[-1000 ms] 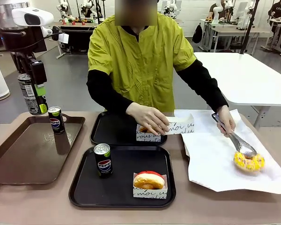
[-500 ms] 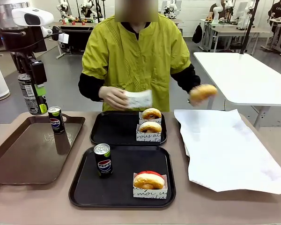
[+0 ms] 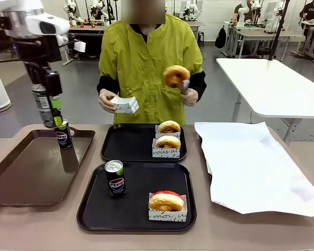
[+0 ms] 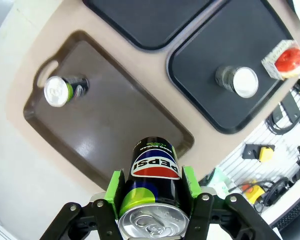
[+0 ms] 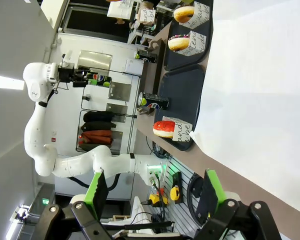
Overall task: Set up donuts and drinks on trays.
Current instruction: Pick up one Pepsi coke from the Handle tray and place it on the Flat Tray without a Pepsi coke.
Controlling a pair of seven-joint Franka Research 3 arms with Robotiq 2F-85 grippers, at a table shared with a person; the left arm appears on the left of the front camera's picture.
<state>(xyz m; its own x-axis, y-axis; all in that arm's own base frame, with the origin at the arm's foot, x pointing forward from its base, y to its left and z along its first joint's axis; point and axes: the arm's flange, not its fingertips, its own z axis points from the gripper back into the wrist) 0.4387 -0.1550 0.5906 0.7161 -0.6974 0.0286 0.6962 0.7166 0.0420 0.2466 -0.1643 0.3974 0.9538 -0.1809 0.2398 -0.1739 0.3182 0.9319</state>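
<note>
Left pincer (image 4: 151, 186): pinched a held can (image 4: 151, 167) between its green pads, raised in the air over the far end of the brown tray (image 3: 21, 172).
Right pincer (image 5: 154, 192): spread wide, with nothing between its fingers.
Second can (image 3: 63, 134): stood upright on the far corner of the brown tray, just below the held can.
Near black tray (image 3: 94, 219): carried a third can (image 3: 114, 178) at its left and a red-iced donut (image 3: 166, 201) in a white box at its right front.
Far black tray (image 3: 125, 146): held one boxed donut (image 3: 169, 127) just behind another boxed donut (image 3: 168, 142), along its right side.
Person: one hand (image 3: 105, 99) held a white paper box (image 3: 124, 104); the other hand (image 3: 189, 97) held tongs (image 3: 184, 84) gripping a golden-brown donut (image 3: 176, 76) at chest height.
White paper sheet (image 3: 251, 167): lay on the desk (image 3: 225, 230), right of both black trays.
</note>
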